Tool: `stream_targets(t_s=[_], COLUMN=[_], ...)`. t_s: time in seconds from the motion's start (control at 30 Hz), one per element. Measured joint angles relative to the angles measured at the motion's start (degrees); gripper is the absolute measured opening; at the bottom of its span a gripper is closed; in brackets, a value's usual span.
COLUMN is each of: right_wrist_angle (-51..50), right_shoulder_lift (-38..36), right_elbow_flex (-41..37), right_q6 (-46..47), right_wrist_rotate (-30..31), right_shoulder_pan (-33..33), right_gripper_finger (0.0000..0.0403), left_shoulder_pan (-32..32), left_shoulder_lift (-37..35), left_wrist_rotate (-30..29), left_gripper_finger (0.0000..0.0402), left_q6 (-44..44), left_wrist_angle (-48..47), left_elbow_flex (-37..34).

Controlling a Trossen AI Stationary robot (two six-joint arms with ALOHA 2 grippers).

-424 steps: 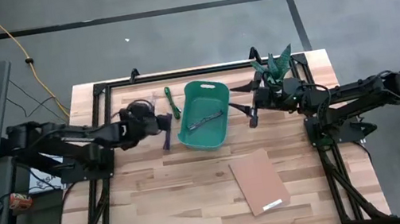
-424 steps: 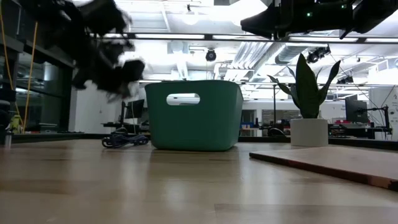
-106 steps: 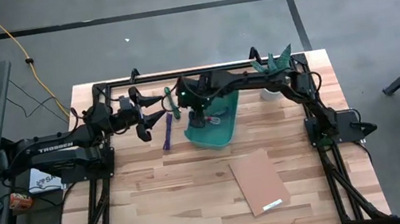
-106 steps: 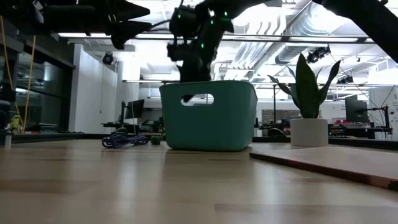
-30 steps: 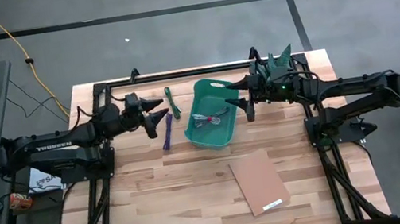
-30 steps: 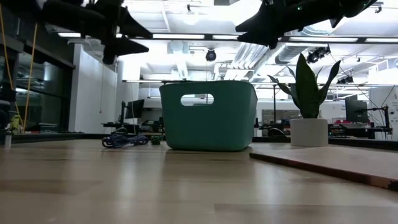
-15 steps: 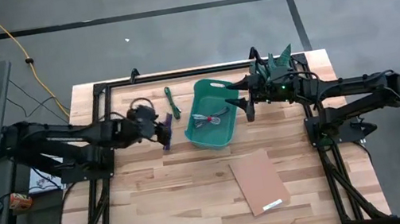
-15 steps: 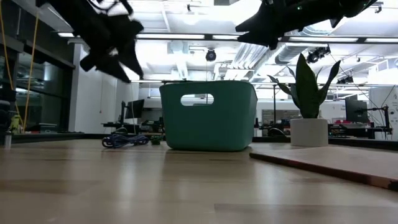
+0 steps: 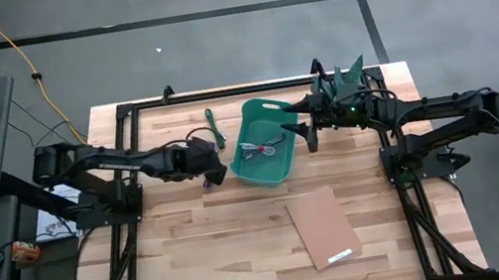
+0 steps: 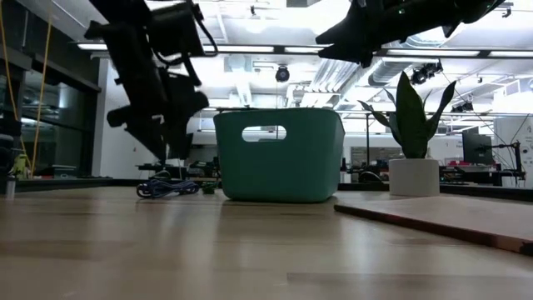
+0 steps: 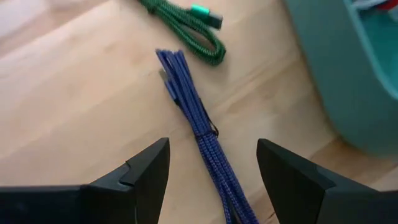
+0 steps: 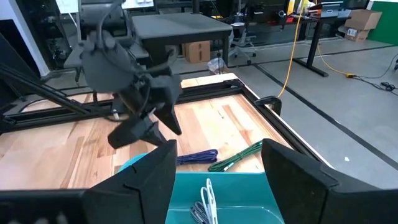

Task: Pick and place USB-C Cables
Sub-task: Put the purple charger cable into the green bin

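Observation:
A purple USB-C cable bundle (image 11: 200,124) lies flat on the wood beside the teal bin (image 9: 265,142). My left gripper (image 11: 212,146) hangs open above it, pointing steeply down, with one finger on each side and touching nothing. In the high view this gripper (image 9: 216,171) covers most of the bundle. A green cable bundle (image 9: 212,126) lies just beyond it. A white-and-red cable (image 12: 208,191) and a grey one (image 12: 199,214) lie inside the bin. My right gripper (image 9: 300,124) waits open and level above the bin's right rim.
A brown cardboard sheet (image 9: 322,227) lies on the near right of the table. A potted plant (image 10: 414,167) stands at the far right behind the bin. A black frame (image 9: 222,92) runs along the table's edges. Bare wood stretches across the near half.
My left gripper has gone down and toward the bin, and has tipped from about level to pointing steeply down over the purple cable. Its fingers have opened. The bin has shifted a little to the right, and a white-and-red cable now lies in it.

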Motion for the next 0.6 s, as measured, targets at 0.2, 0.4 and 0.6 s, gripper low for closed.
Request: stream_targets(t_s=[0.2,0.4,0.6], right_wrist_angle=[-0.1,-0.3,-0.3], right_shoulder_lift=[0.0,0.0,0.0], right_elbow_flex=[0.0,0.0,0.0], right_q6=[0.0,0.0,0.0], right_wrist_rotate=[0.0,0.0,0.0], right_shoulder_pan=[0.0,0.0,0.0], right_gripper_finger=[0.0227,0.0227,0.0227], left_shoulder_pan=[0.4,1.4,2.1], left_shoulder_lift=[4.5,8.2,10.7], left_wrist_rotate=[2.1,4.7,5.9], left_gripper_finger=[0.0220,0.0220,0.0220], left_q6=[0.4,1.4,1.4], left_wrist_angle=[2.4,4.5,3.7], left_elbow_flex=[0.0,0.0,0.0])
